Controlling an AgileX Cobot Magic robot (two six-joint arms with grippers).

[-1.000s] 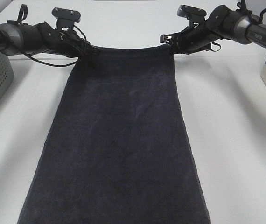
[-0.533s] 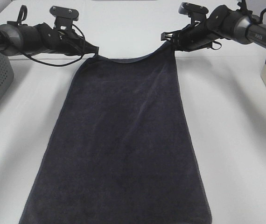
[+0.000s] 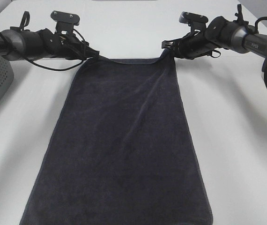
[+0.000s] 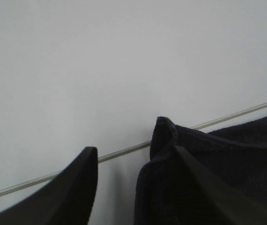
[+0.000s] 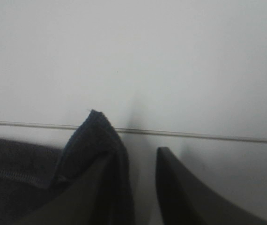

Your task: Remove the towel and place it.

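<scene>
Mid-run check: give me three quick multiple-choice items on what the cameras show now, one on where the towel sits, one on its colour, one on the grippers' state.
1. Where are the towel's far corners?
A. One at each gripper
B. Both at the left gripper
C. Both loose, away from either gripper

2. What colour is the towel?
A. White
B. Dark navy-black
C. Red

3. How do the grippers stand?
A. Both clear of the towel
B. Only the right one at the cloth
C. Each with a corner at its fingers

Answers:
1 A: the towel's far corners are at the left gripper and the right gripper.
2 B: it reads dark against the white table.
3 C: each wrist view shows a bunched corner against one finger; the jaws are opening.
</scene>
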